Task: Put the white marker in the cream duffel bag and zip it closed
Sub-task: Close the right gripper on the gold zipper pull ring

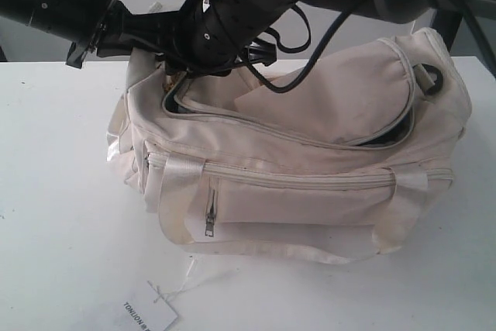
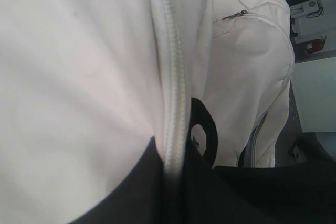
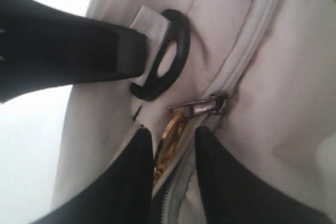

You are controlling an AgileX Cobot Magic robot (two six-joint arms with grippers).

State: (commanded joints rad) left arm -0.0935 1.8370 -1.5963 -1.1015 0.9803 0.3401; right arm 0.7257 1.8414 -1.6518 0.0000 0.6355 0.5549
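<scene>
The right claw [image 3: 173, 132], fingers spread, straddles the gold keyring [image 3: 164, 153] at the cream duffel bag's [image 1: 310, 184] upper-left end in the exterior view. From there the open zipper track [image 1: 310, 134] runs rightward.

A large soft cream fabric duffel bag [image 1: 310, 168] is set in the middle of a flat white counter [image 1: 62, 191], with its small front zip pocket [image 1: 211, 211] turned toward the exterior camera. A flat white paper tag [image 1: 149, 315] is laid before the bag, at the counter's near edge. At the bag's left end, a gold metal keyring [image 3: 164, 153] is placed between the right gripper's [image 3: 172, 131] fingers [image 3: 131, 166], near an oval black plastic ring [image 3: 176, 40].
</scene>
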